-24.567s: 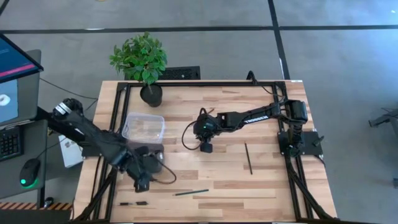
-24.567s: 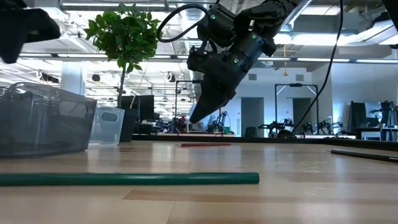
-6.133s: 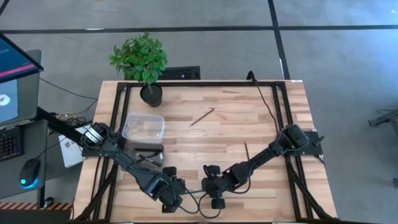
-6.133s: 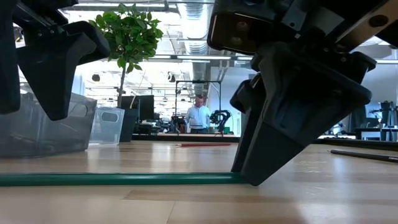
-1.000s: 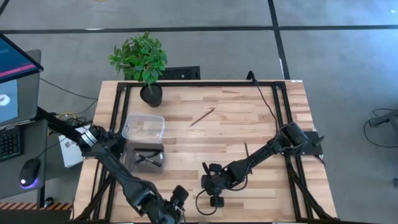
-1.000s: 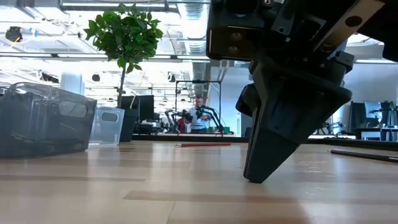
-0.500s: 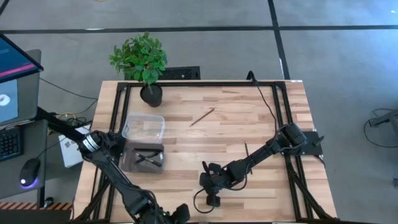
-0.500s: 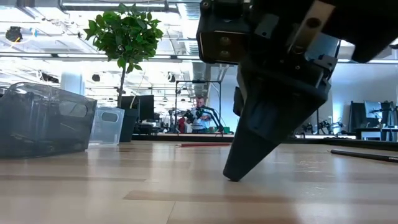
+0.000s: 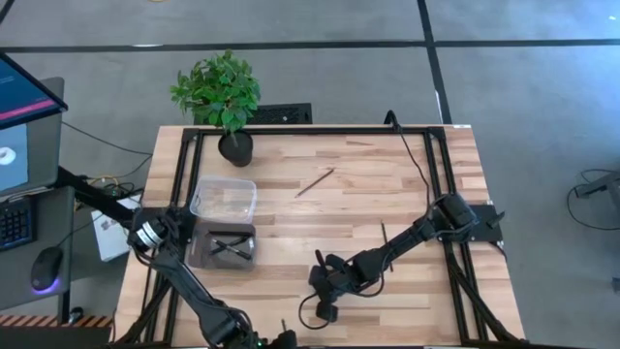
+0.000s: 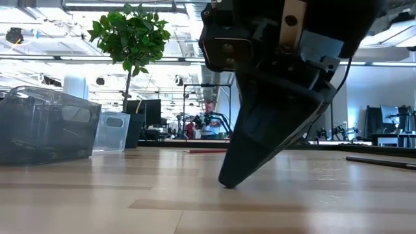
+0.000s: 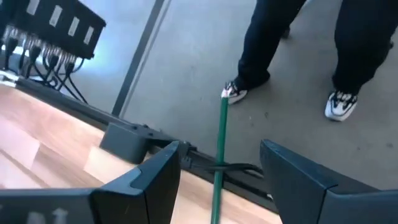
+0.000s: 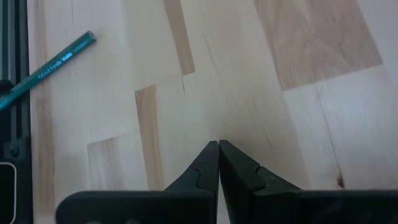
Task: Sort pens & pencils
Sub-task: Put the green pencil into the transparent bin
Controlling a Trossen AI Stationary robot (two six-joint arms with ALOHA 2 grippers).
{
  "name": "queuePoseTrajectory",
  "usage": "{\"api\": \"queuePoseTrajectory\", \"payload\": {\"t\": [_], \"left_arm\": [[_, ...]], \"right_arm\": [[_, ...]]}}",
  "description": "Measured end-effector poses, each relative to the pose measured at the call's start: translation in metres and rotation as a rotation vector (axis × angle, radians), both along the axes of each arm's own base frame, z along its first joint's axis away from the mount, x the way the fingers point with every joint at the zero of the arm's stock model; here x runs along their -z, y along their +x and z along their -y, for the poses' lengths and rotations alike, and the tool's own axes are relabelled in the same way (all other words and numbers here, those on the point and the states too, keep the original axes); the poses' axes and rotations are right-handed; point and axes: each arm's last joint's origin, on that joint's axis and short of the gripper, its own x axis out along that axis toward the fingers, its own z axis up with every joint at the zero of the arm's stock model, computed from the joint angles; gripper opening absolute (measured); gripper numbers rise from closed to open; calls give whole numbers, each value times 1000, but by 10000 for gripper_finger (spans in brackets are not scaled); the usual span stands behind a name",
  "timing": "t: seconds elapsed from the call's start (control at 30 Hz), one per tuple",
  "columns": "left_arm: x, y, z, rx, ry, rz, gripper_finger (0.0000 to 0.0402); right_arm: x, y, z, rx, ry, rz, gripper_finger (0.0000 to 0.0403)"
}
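While the right pincer (image 12: pixel 218 149) stays together, the wide-apart left pincer (image 11: pixel 217 180) is at the table's front edge.

Open tabletop (image 9: pixel 387 184) mid-table; bins (image 9: pixel 223 218) and potted plant (image 9: pixel 221 97) along left side

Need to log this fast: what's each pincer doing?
Left pincer: open, straddling the green pencil, not gripping it.
Right pincer: shut, holding nothing, tips down at the table.
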Motion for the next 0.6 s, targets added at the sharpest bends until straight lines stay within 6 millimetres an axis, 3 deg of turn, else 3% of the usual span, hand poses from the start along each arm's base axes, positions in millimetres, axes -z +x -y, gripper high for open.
{"api": "queuePoseTrajectory", "payload": {"t": [0.13,0.33,0.6], "left_arm": [[14,4,3,3,30,7,210],[18,11,4,0,18,60,210],[52,14,15,46,59,59,210]], "right_arm": [[0,2,0,3,8,17,37],[-1,3,-1,26,27,28,37],[-2,5,0,42,46,44,37]]}}
